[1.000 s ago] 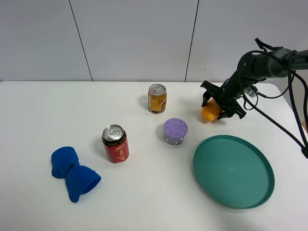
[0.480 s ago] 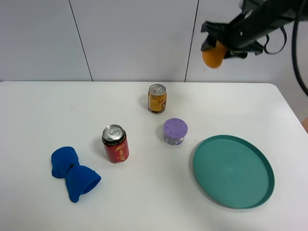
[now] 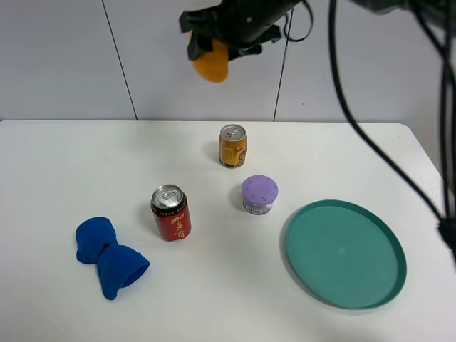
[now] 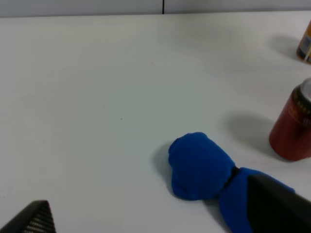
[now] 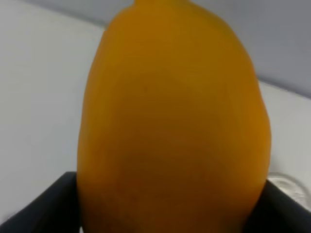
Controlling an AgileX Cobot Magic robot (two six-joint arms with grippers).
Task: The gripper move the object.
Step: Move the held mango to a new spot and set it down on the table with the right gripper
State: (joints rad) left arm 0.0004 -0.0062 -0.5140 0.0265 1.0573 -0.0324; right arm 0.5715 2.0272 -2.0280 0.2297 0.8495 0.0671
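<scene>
Pinching the small smooth orange mango-like fruit point(image 3: 211, 65) firmly in the black claw-like right gripper point(image 3: 217, 43), high above the white table point(image 3: 71, 164), toward twelve o'clock. Lifted clear, so likely midway; yet to be lowered and released. At four o'clock, a round teal plastic tray point(image 3: 292, 235) holding nothing. Near centre, a small purple-lidded jar point(image 3: 259, 194), capped.

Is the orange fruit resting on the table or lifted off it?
Lifted: the right gripper clamps the orange fruit in mid-air, clear of the table.
</scene>
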